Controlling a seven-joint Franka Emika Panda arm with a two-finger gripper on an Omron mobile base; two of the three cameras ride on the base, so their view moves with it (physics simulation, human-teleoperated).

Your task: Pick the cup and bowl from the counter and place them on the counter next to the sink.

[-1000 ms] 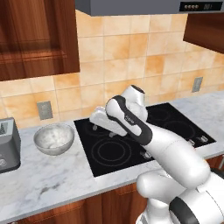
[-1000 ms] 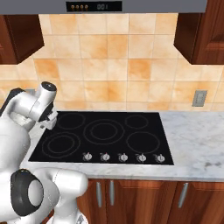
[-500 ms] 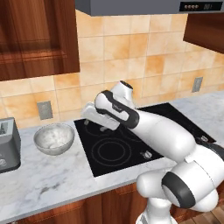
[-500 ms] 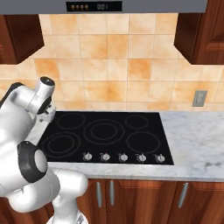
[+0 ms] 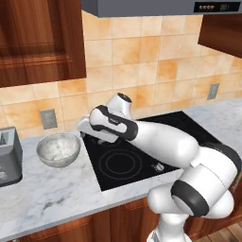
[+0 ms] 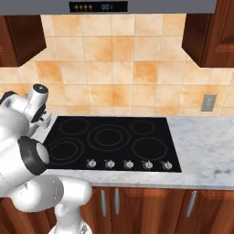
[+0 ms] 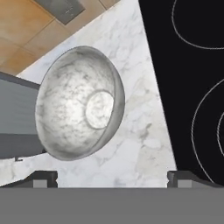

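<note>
Bowl (image 7: pixel 78 103) on counter (image 7: pixel 135 144) (nothing inside), beside cooktop (image 7: pixel 192 65)

Your arm has swung toward 9 o'clock, and the pincer (image 7: pixel 112 178) is now closer to the bowl (image 5: pixel 58 149).

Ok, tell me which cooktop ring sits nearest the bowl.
The front-left ring: it lies at the cooktop edge closest to the bowl, while the others lie farther right or back.
</note>
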